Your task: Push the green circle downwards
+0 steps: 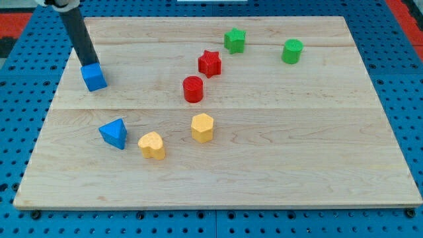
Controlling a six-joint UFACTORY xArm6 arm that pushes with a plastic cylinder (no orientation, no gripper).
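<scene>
The green circle [292, 51] stands near the view's top right on the wooden board [277, 165]. My tip [88, 63] is far to the view's left of it, touching the top edge of the blue cube [94, 77]. The dark rod slants up to the view's top left corner. A green star [234, 40] sits to the left of the green circle.
A red star [210, 63] and a red circle [193, 88] sit mid-board. A yellow hexagon [202, 127], a yellow heart [153, 145] and a blue triangle [114, 133] lie lower left. Blue pegboard surrounds the board.
</scene>
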